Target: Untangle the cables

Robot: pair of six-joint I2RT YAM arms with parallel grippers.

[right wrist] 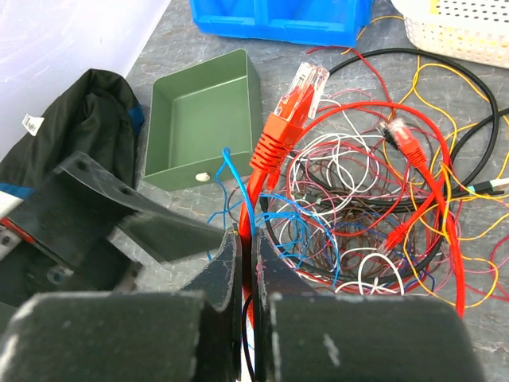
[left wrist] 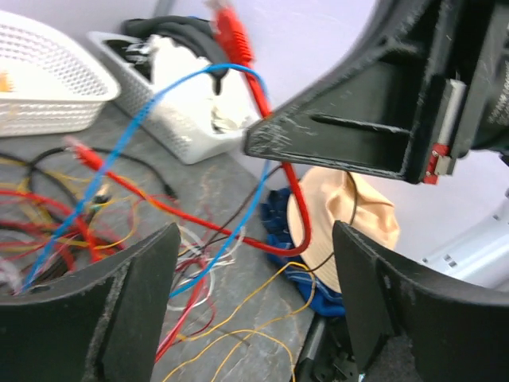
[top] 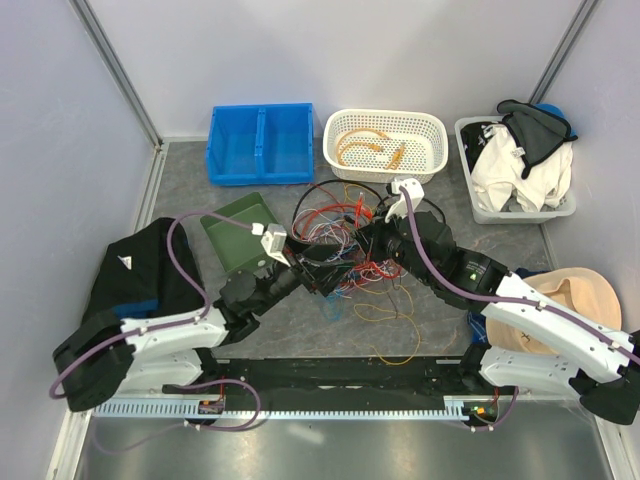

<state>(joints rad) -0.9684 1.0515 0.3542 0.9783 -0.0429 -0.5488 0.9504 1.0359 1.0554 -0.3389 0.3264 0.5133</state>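
Tangled cables mid-table
The right gripper pinches shut on a red cable (a blue wire too, seemingly); the left gripper gapes, empty. The far white basket holds orange cables.

1. The top camera sits above and behind my bases. It looks down and forward over the whole table, from far enough to take in both my arms and the cables mid-table.
2. My left wrist camera looks out low between the fingers of my left gripper. It is close over the cables and faces the white basket at the far right.
3. My right wrist camera looks steeply down past my right gripper. It is very near the tangle and faces the green tray and blue bin.
4. All three views share the cables. The top view also shows the basket, tray and bin.
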